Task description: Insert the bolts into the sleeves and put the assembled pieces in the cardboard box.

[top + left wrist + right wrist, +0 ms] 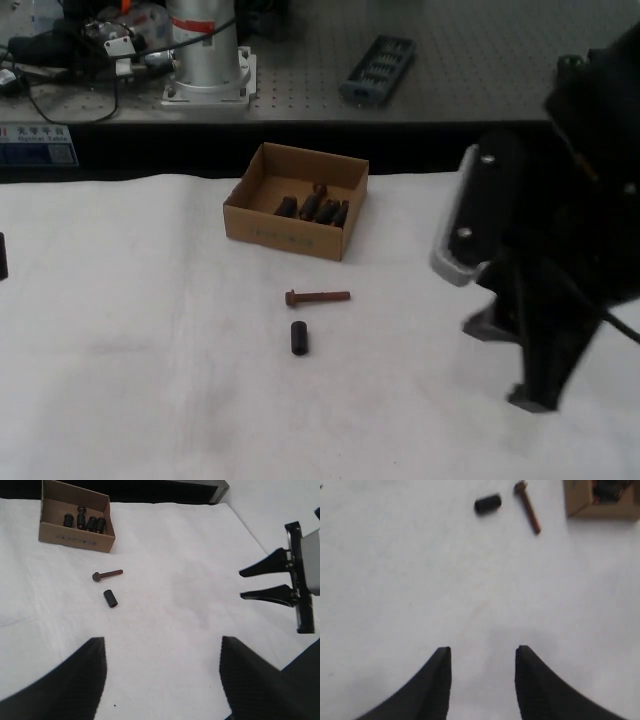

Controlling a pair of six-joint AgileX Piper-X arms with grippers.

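The left gripper and right gripper gape empty; an off-centre pinch could roll the sleeve or bolt away.

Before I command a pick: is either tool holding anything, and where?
Nothing: left tool and right tool are open, empty; bolt and sleeve lie loose.

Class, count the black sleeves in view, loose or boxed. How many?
5. One loose sleeve lies on the white cloth near the bolt, not touching it; four boxed sleeves sit in a row inside the cardboard box. Others may hide behind its front wall.
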